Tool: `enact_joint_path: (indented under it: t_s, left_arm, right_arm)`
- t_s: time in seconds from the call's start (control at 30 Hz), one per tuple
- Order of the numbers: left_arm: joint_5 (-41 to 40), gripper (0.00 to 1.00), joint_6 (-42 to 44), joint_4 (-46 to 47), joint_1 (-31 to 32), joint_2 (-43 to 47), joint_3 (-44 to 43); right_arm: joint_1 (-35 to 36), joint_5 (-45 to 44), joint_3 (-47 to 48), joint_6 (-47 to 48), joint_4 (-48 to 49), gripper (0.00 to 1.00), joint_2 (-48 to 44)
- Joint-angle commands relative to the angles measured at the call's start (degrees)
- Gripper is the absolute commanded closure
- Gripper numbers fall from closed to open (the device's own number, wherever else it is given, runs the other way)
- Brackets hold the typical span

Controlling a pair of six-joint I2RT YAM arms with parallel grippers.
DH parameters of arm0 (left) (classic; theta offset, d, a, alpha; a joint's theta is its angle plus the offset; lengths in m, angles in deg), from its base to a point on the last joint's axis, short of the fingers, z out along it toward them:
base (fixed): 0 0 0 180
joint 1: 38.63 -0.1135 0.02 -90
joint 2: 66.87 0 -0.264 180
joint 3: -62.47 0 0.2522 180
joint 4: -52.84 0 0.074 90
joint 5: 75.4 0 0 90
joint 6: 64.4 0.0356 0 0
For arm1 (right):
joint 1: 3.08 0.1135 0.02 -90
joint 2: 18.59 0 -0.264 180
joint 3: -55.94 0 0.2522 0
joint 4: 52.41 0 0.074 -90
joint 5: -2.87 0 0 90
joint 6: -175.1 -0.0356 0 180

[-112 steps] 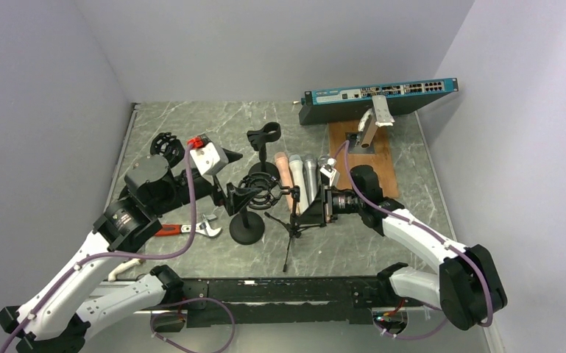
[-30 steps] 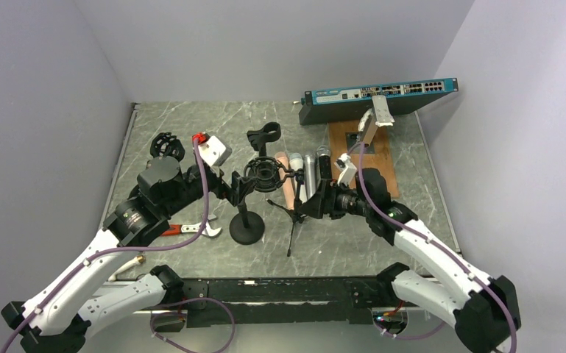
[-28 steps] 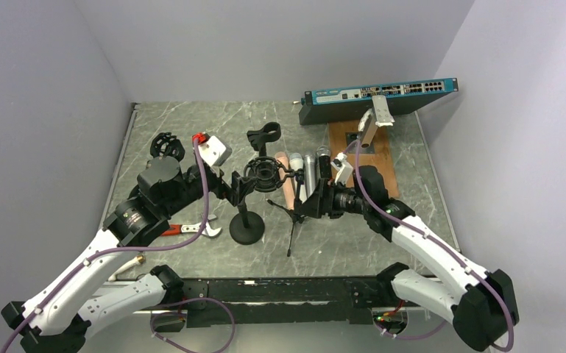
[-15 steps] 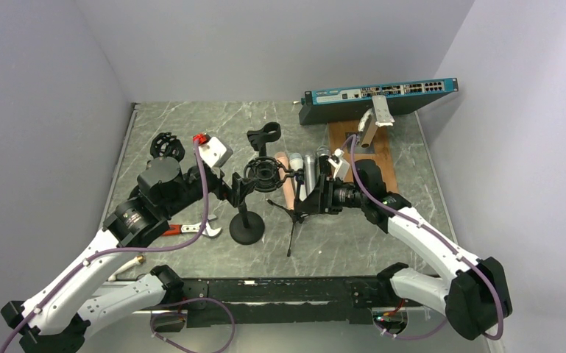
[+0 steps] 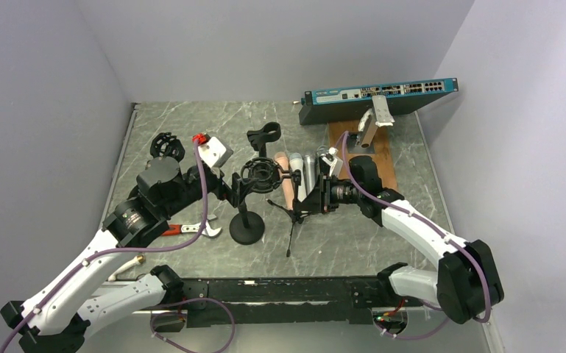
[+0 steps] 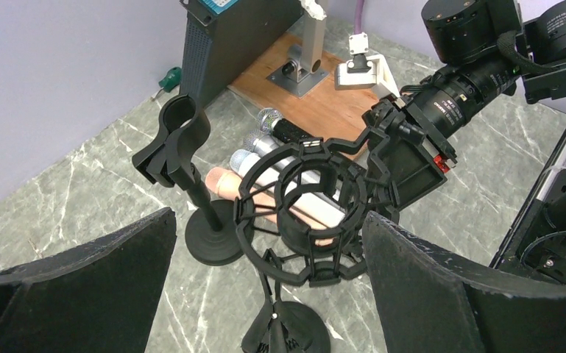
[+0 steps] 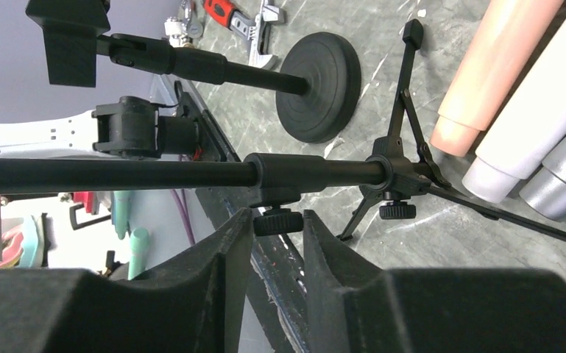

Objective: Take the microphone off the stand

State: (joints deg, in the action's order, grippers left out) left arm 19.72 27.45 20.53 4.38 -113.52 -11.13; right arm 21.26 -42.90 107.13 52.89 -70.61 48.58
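Between pale walls (image 5: 265, 44), marbled tabletop (image 5: 191, 125).

Counted on the table: four microphones (image 5: 295, 175), namely one pink, one white and two with silvery heads. Three stands in plain sight: two on round bases (image 5: 246, 229), one on a tripod (image 5: 291, 220). Two shock mounts (image 5: 165, 143). One clip holder (image 5: 265, 134). One red-handled wrench (image 5: 191, 229). One network switch (image 5: 379, 95). One wooden board (image 5: 384, 160). One metal bracket (image 5: 372, 125).
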Motion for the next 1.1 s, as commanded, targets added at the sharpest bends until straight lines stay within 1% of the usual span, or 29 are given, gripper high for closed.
enact_joint_path:
  t_s: [0.0,0.1,0.17,0.37,0.47,0.57,0.67,0.73,0.83,1.07]
  left_arm:
    - [0.84,0.01,-0.53,0.62,0.24,0.42,-2.34]
    - [0.77,0.01,-0.58,0.54,0.25,0.29,-2.45]
    - [0.75,0.01,-0.44,0.54,0.27,0.25,-2.4]
    - [1.86,0.01,-0.78,0.46,0.24,-0.47,-2.59]
    - [1.99,0.01,-0.84,0.41,0.25,-0.85,-2.78]
    - [2.12,0.01,-0.93,0.28,0.26,-1.23,-2.84]
    - [2.27,0.01,-1.02,0.26,0.3,-1.42,-2.82]
    - [2.18,0.01,-0.97,0.28,0.3,-1.52,-2.76]
    - [2.14,0.01,-0.97,0.34,0.24,-1.68,-2.8]
    - [1.99,0.01,-0.95,0.26,0.3,-1.86,-2.76]
  right_arm:
    - [-0.21,3.67,0.98,3.02,4.02,0.71,1.13]
    - [-0.21,2.74,1.27,4.16,3.12,0.85,1.49]
    - [-0.28,0.65,1.58,5.32,1.93,0.99,1.27]
    - [-0.04,-8.66,0.4,8.39,-1.1,1.0,0.41]
    - [1.89,-15.97,-0.18,9.49,-2.47,1.0,-0.52]
    - [6.33,-25.54,-0.8,10.96,-2.38,1.0,-3.14]
    - [12.9,-37.93,-0.89,12.89,-2.41,1.0,-6.2]
    - [16.73,-44.4,-0.5,14.58,-2.62,1.0,-7.13]
    - [22.04,-51.9,-0.43,17.71,-1.41,1.0,-8.39]
    - [29.65,-65.56,1.13,23.07,-1.56,1.0,-8.8]
